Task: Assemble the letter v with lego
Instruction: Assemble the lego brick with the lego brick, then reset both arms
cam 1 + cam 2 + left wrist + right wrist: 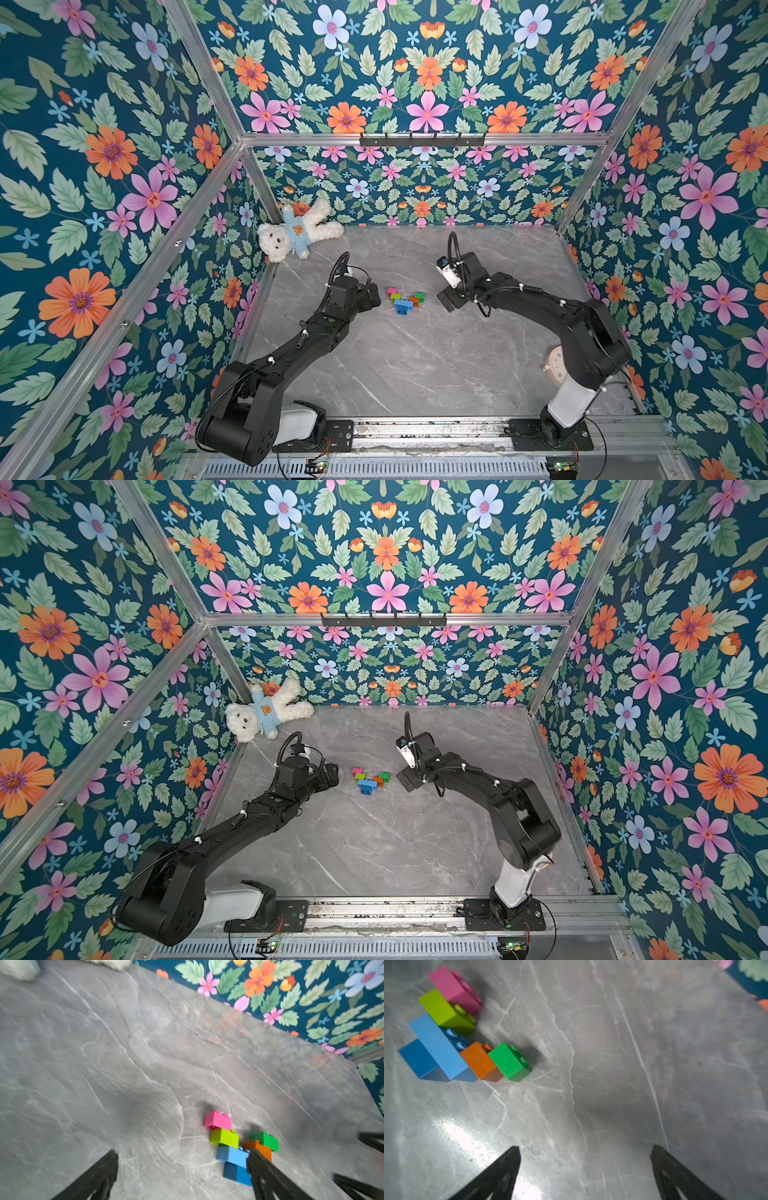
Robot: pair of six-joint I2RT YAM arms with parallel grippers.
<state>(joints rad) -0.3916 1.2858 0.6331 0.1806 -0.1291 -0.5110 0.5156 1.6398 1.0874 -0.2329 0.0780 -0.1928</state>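
A white teddy bear [293, 235] lies in the far left corner of the grey marble table [415, 365]. The left gripper [182, 1155] hovers empty with its jaws spread wide, just left of the letter v [404, 300]. In the blurred wrist view one finger seems to overlap the V's blue point. The V lies mid-table, with a pink brick [452, 987] and lime brick [444, 1012] as one arm and an orange brick [478, 1061] and green brick [508, 1061] as the other. The right gripper [585, 1148], equally spread and empty, sits just right of it.

Bare tabletop [415, 365] around the letter v [402, 300]; teddy bear [296, 232] well apart
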